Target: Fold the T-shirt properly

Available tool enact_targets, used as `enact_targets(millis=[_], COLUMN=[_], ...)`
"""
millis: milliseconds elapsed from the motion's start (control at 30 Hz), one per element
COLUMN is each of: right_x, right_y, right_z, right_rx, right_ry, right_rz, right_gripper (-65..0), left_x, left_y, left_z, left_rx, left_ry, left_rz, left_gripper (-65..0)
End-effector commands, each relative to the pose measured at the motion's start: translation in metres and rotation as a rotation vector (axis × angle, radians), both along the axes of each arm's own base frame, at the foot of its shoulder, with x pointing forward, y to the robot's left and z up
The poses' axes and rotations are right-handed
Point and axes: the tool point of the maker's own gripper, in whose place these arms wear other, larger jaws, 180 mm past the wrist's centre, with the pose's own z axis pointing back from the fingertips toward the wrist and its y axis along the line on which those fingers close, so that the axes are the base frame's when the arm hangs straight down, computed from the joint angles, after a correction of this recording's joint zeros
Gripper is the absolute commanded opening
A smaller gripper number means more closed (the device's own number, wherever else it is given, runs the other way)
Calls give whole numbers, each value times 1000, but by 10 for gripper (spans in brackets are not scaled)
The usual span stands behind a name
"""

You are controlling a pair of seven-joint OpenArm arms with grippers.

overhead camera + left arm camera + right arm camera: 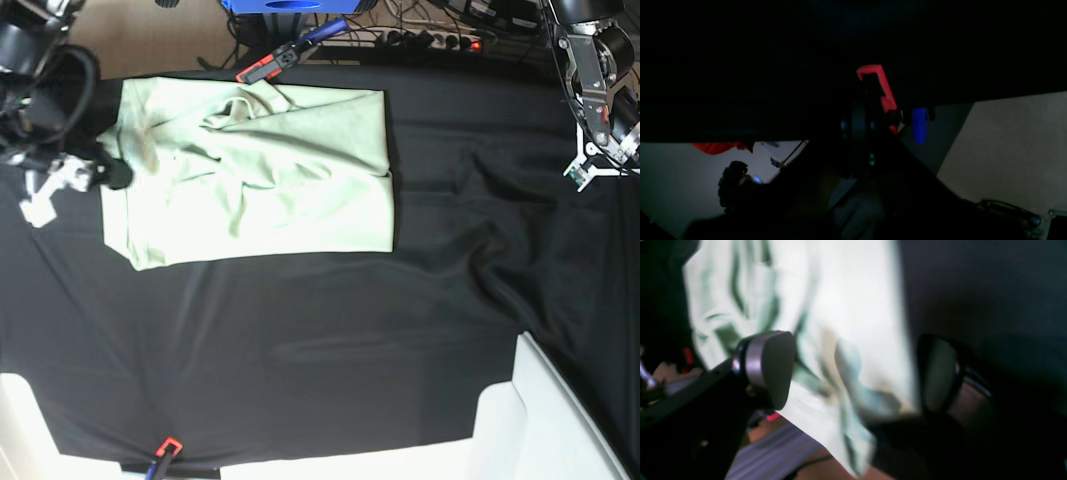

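Observation:
The pale mint-green T-shirt lies partly folded and wrinkled on the black cloth at the back left. My right gripper is at the shirt's left edge. In the right wrist view the gripper is open, its grey pads wide apart, with the blurred shirt between and below them. My left gripper hangs at the far right, well away from the shirt. The left wrist view is too dark to show its fingers.
A red and blue clamp grips the cloth at the back edge, next to the shirt's top. It also shows in the left wrist view. Another clamp is at the front edge. White surfaces border the front right. Cables and a power strip lie behind.

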Motion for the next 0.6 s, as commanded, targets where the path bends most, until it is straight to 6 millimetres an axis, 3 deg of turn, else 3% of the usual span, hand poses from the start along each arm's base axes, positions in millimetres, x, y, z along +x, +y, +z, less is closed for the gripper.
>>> enact_targets(millis=[0, 133, 567], right_x=[-10, -11, -13], right_y=[8, 33, 85], right_z=[-6, -10, -10], right_rx=[-7, 21, 48], right_ry=[45, 53, 48], right_rz=[48, 98, 258], right_gripper=[-107, -109, -110], left_x=[5, 5, 5], left_y=[11, 11, 11], left_z=[15, 15, 14], left_rx=[51, 53, 52], left_ry=[-19, -19, -16], left_rz=[0, -1, 1], left_gripper=[-650, -650, -650])
